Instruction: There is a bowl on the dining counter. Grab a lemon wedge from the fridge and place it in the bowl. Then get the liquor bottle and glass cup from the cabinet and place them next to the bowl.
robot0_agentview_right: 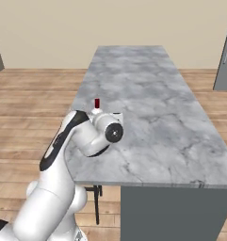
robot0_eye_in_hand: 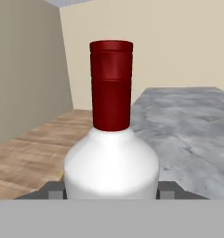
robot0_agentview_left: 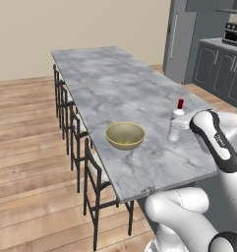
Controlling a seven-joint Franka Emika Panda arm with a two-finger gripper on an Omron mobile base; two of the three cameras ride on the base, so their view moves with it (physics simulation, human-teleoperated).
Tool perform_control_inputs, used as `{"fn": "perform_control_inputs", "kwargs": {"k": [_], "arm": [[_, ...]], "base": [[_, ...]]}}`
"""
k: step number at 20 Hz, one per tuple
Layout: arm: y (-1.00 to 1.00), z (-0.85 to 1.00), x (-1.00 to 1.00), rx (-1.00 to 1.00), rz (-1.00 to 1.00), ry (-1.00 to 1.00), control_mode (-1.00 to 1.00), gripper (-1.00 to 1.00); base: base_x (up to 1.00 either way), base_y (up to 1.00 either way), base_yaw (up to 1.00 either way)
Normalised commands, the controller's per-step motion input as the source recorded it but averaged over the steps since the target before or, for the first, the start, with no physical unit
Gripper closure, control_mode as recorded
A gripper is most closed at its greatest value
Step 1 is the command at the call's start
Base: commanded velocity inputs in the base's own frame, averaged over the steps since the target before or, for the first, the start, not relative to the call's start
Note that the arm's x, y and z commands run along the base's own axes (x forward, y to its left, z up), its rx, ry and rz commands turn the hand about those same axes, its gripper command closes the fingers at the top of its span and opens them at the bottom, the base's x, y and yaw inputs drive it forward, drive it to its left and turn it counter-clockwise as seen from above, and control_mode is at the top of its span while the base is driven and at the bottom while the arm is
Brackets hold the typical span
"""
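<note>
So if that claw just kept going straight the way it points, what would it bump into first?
The liquor bottle: it already hangs held between the gripper fingers, upright above the dining counter.

The white Franka Panda arm with dark joints (robot0_agentview_left: pixel 216 142) rises from the 5 o'clock corner of the left base view, its bulky shoulder low and its forearm leaning up toward 11 o'clock. In the right base view it climbs from 7 o'clock and bends at a round wrist joint, the hand reaching level over the surface. In the hand view the two-finger gripper (robot0_eye_in_hand: pixel 111 189) has its small dark fingertips (robot0_eye_in_hand: pixel 55 189) pressed against both sides of the whitish, red-capped liquor bottle (robot0_eye_in_hand: pixel 111 160), clamping its body.
</note>
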Motion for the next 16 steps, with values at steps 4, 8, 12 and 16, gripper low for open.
{"fn": "perform_control_inputs", "kwargs": {"k": [4, 8, 12, 16], "arm": [[0.0, -0.37, 0.43, 0.0, 0.03, -0.01, -1.0, 1.0], [0.0, -0.34, 0.56, 0.0, 0.06, 0.0, -1.0, 1.0], [-0.01, -0.41, 0.43, 0.0, 0.06, 0.0, -1.0, 1.0], [0.0, -0.47, 0.29, 0.0, 0.06, 0.0, -1.0, 1.0]], "base": [[0.0, 0.0, 0.0], [0.0, 0.0, 0.0], [0.0, 0.0, 0.0], [0.0, 0.0, 0.0]]}}
